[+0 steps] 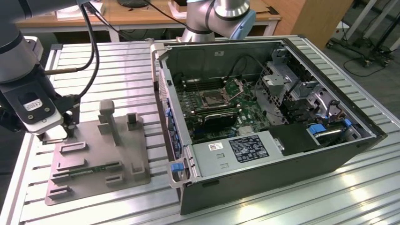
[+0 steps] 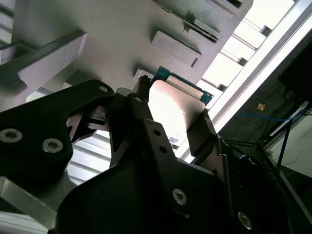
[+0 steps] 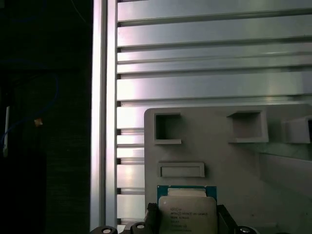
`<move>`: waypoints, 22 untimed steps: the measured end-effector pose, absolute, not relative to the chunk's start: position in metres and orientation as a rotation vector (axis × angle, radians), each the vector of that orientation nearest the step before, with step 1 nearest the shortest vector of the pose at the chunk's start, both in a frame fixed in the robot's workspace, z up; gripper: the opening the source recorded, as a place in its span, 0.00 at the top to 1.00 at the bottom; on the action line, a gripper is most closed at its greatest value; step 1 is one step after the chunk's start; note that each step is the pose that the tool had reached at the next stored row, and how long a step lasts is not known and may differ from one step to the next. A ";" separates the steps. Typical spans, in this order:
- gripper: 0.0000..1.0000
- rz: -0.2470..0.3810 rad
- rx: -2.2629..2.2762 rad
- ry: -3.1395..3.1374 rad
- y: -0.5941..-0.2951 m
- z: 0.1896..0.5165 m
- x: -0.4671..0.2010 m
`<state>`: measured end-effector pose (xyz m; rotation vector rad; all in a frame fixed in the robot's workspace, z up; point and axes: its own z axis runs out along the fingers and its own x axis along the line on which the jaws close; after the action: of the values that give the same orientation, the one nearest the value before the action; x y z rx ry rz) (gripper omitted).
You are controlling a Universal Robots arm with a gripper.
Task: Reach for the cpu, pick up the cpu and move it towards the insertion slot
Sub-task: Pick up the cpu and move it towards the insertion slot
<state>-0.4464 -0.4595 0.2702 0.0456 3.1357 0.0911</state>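
Observation:
The cpu (image 2: 171,105), a thin square chip with a silvery top and a green edge, sits between my two black fingers at a corner of the grey plastic fixture (image 3: 234,161). My gripper (image 2: 171,114) is shut on it, one finger (image 2: 140,105) against each side. The first wrist view shows the cpu (image 3: 187,212) gripped the same way by the gripper (image 3: 187,220). In the exterior view my gripper (image 1: 55,135) is low at the fixture's (image 1: 100,159) far corner on the exterior view's left. The insertion slot (image 1: 212,99) lies inside the open computer case, well to the right.
The open computer case (image 1: 269,154) fills the exterior view's right, with tall walls around the motherboard. A green memory stick (image 1: 93,169) lies in the fixture, whose upright posts (image 1: 107,119) stand close to my gripper. Everything rests on a ribbed aluminium table (image 1: 112,206).

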 end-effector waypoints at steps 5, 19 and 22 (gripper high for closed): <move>0.45 0.091 0.045 3.136 -0.460 0.271 -0.446; 0.45 0.091 0.045 3.136 -0.460 0.276 -0.446; 0.45 0.091 0.045 3.136 -0.460 0.276 -0.446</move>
<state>-0.4464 -0.4595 0.2764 0.0454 3.1356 0.0914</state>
